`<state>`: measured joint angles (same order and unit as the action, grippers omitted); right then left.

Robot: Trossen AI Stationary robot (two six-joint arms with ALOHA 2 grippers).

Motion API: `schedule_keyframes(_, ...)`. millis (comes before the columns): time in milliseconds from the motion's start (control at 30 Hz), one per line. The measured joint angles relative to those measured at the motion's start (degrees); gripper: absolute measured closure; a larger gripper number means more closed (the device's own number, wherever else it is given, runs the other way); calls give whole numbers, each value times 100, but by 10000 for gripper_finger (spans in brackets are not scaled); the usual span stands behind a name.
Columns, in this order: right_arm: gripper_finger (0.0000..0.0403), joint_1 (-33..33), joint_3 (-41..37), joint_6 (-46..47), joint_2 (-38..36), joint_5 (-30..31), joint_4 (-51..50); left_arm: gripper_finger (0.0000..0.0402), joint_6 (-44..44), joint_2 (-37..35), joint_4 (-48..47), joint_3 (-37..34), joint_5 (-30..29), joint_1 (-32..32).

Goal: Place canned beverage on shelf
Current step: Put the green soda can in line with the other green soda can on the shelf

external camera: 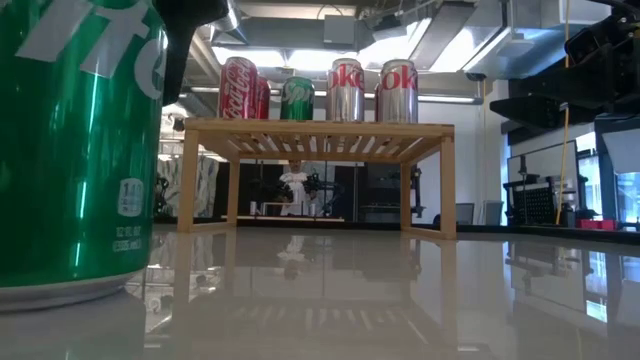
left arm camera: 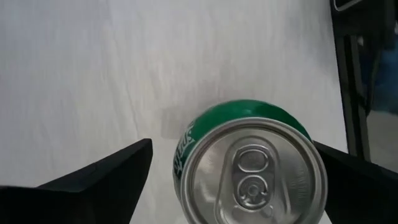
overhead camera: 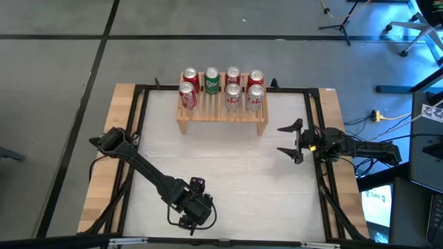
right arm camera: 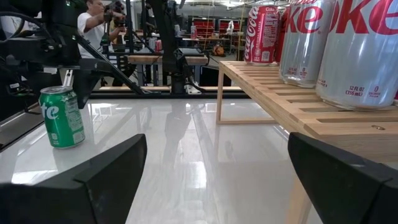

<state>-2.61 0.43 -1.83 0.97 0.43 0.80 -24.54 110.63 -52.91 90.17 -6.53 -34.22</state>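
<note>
A green canned beverage [left arm camera: 249,168] stands upright on its base on the white table, near the front edge. My left gripper [overhead camera: 188,220] hangs over it, pointing steeply down. It is open, with one finger [left arm camera: 106,180] on each side of the can's top and a clear gap on the left-hand side. In the high view the gripper hides the can; the right wrist view shows the can [right arm camera: 62,118] under it. The light-wood shelf [overhead camera: 221,116] stands at the table's far edge on short legs. My right gripper [overhead camera: 291,142] waits open at the table's right side, pointing level.
Several cans, red, green and silver [overhead camera: 232,90], stand upright on the shelf's slatted top [external camera: 320,135] in two rows. A black frame [overhead camera: 138,138] runs around the table. Bare white table [overhead camera: 228,166] lies between the shelf and the green can.
</note>
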Motion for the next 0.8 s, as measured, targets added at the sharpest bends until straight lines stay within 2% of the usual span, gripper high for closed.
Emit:
schedule_keyframes(267,17,0,0,-2,0,1,0,5,-802,0,49,0,-107,0)
schedule_keyframes(667,17,0,0,-1,1,1,0,5,-981,0,169,0,5,-13)
schedule_keyframes(800,17,-2,0,0,0,0,0,5,-1364,0,112,144,-110,-39)
